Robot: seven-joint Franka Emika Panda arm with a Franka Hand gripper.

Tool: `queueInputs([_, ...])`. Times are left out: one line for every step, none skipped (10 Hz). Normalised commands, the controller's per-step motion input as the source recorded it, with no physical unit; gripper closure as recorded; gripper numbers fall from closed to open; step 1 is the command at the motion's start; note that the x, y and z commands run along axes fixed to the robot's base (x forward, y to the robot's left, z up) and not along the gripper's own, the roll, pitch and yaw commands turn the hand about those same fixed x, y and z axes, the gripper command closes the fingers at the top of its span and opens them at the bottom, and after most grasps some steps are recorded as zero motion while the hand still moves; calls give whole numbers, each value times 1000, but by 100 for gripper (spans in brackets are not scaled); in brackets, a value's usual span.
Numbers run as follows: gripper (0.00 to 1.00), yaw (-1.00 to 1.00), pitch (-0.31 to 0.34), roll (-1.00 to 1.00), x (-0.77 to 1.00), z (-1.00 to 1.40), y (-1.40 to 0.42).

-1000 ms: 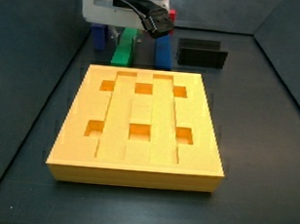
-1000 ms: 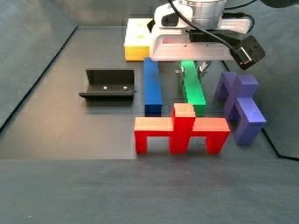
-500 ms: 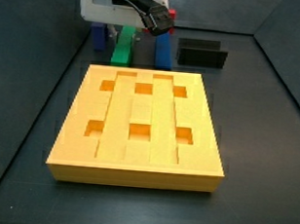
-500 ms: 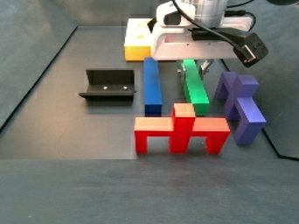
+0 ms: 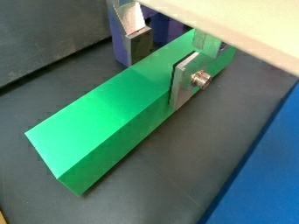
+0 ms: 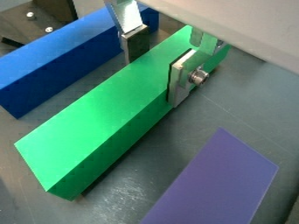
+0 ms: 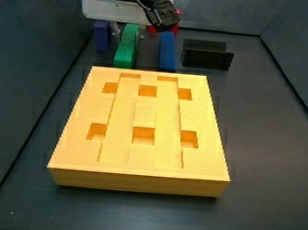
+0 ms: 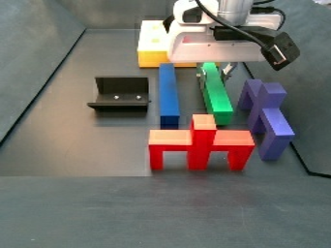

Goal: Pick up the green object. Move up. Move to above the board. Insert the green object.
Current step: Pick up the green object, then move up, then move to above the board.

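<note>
The green object (image 5: pixel 105 114) is a long bright green bar, seen in both wrist views (image 6: pixel 100 122). In both side views it (image 8: pixel 215 97) lies lengthwise between the blue bar and the purple pieces, beyond the board's far end (image 7: pixel 124 49). My gripper (image 5: pixel 162 74) straddles the bar near its middle, one silver finger on each long side, jaws pressed on it (image 6: pixel 158 70). In the side views the gripper (image 8: pixel 214 66) hangs straight over the bar's middle. The yellow-orange board (image 7: pixel 143 116) with six square holes lies flat on the floor.
A blue bar (image 8: pixel 168 97) lies parallel beside the green one (image 6: pixel 59 52). Purple pieces (image 8: pixel 265 116) stand on its other side. A red forked piece (image 8: pixel 200 145) stands at the bar's end away from the board. The black fixture (image 8: pixel 119 95) stands beside the blue bar.
The gripper and wrist have shifted slightly upward in both side views. The green bar stays between the fingers and has hardly moved.
</note>
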Motion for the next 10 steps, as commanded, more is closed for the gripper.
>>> queueInputs([100, 0, 0, 0, 0, 0, 0])
queueInputs([100, 0, 0, 0, 0, 0, 0])
queueInputs([100, 0, 0, 0, 0, 0, 0])
queueInputs([100, 0, 0, 0, 0, 0, 0])
queueInputs([100, 0, 0, 0, 0, 0, 0])
queueInputs([100, 0, 0, 0, 0, 833, 0])
queueInputs([100, -53, -24, -6, 63, 846, -84])
queueInputs([100, -51, 5, 1, 5, 648, -60])
queueInputs([100, -24, -21, 20, 10, 243, -25])
queueInputs([100, 0, 0, 0, 0, 1400, 0])
